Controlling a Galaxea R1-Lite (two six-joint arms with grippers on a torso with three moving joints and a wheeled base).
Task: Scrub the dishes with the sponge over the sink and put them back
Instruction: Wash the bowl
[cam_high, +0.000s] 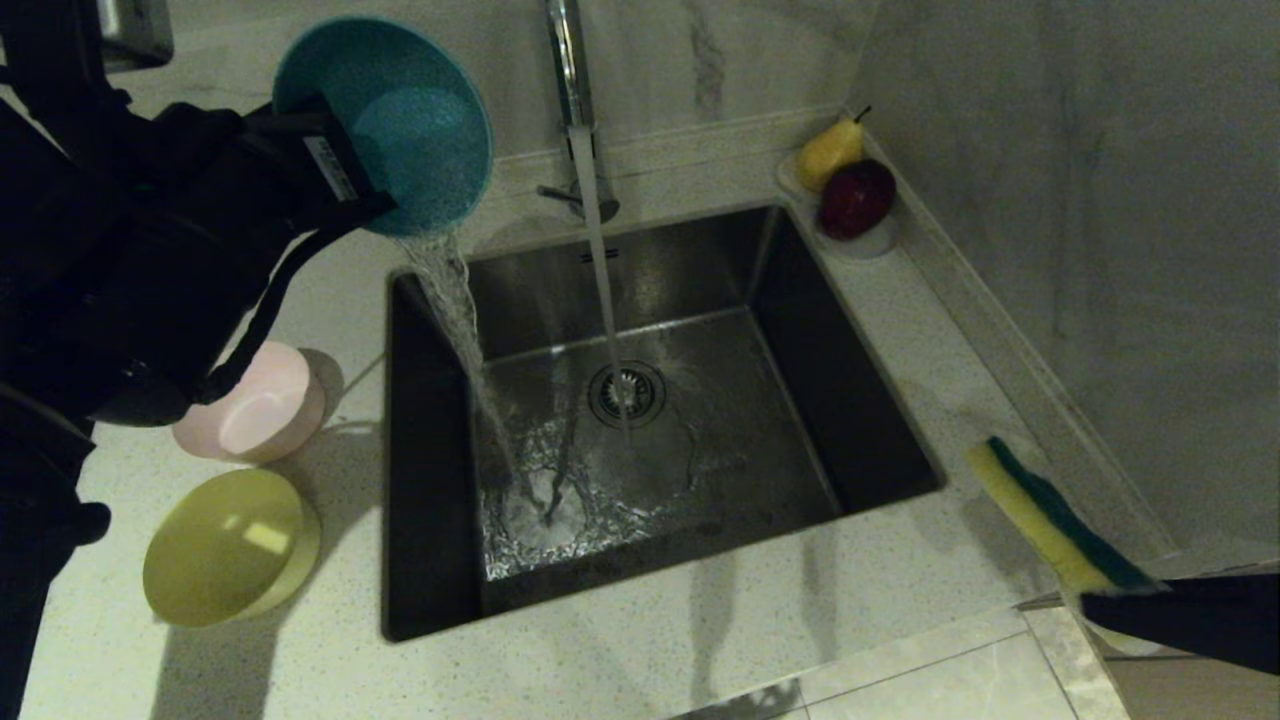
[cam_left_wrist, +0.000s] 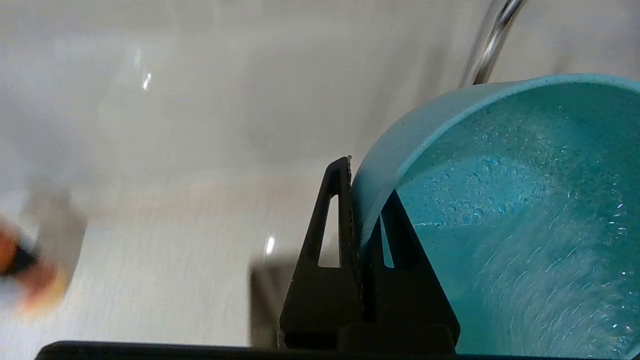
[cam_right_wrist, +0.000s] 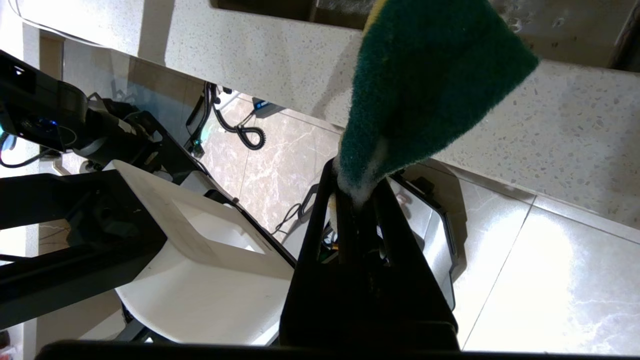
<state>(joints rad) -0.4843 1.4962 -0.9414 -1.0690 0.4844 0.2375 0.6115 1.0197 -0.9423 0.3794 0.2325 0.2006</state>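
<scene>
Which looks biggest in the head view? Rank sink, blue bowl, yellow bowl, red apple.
1. sink
2. blue bowl, held raised by the left tool, so nearer the camera; against the yellow bowl its lead is unsure.
3. yellow bowl
4. red apple

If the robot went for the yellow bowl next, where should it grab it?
Probably by the rim. The round yellow plastic bowl sits open side up on the counter left of the steel sink, so one jaw could slip inside the thin wall and one outside, coming from above.

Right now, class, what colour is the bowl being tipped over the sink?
Light blue bowl, clearest in the head view.
</scene>
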